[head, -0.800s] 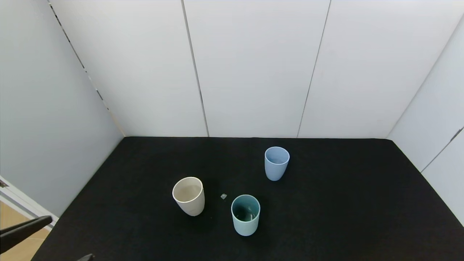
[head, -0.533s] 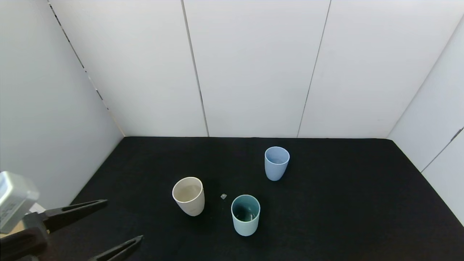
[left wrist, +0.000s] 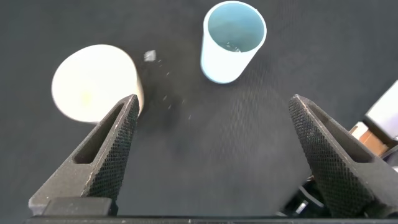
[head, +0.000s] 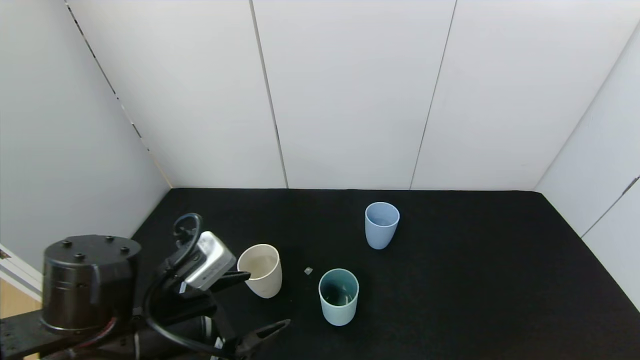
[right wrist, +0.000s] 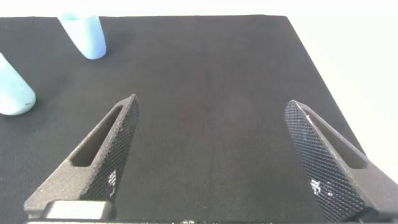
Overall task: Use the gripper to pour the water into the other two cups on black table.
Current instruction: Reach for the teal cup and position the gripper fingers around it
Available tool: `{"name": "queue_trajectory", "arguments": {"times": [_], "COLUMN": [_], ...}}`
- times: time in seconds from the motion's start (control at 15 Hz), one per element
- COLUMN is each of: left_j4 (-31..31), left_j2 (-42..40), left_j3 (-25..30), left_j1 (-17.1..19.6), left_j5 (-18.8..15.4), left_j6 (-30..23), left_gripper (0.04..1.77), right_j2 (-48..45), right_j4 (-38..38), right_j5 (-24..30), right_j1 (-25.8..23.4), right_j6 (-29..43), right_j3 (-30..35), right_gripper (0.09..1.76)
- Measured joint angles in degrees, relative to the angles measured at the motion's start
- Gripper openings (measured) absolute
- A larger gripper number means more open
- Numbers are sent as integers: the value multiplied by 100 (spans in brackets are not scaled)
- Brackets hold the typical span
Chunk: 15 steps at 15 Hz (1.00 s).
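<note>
The cream-beige cup [head: 260,270] and the pale blue cup [head: 381,225] stand upright on the black table [head: 475,280]. The teal-green cup [head: 339,296] stands in front between them, with a faint glint of water [head: 345,299] inside. My left gripper [head: 270,300] is open and empty, well above the table's front left, just in front of the cream cup. In the left wrist view my left gripper [left wrist: 214,99] has the cream cup [left wrist: 93,81] by one finger and the teal cup [left wrist: 233,40] ahead. My right gripper [right wrist: 211,102] is open and empty over bare table.
A small pale fleck [head: 308,270] lies between the cream and teal cups. White panel walls close in the table at the back and sides. The right wrist view shows the blue cup [right wrist: 84,34] and the teal cup [right wrist: 12,93] far off.
My left arm has swung in from the lower left edge toward the cups, its open fingers now beside the cream cup. The cups have not moved.
</note>
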Motion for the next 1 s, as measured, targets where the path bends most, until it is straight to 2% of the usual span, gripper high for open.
{"name": "queue_trajectory", "arguments": {"times": [0.27,0.53,0.73,1.0], "left_j4": [-802,-1251,-1532,-2270], "left_j2": [1008,1692,2065,2616], "left_j3": [7,71,57,57], "left_j1": [-363,-612,-744,-819], "left_j5": [116,91,91,98], "left_j6": [24,13,-17,-35], "left_gripper": [172,172,172,172], "right_j2": [0,0,0,0], "right_j4": [0,0,0,0], "right_j5": [0,0,0,0], "right_j1": [0,0,0,0], "right_j6": [0,2,0,0], "right_j3": [0,0,0,0], "right_gripper": [171,171,171,171]}}
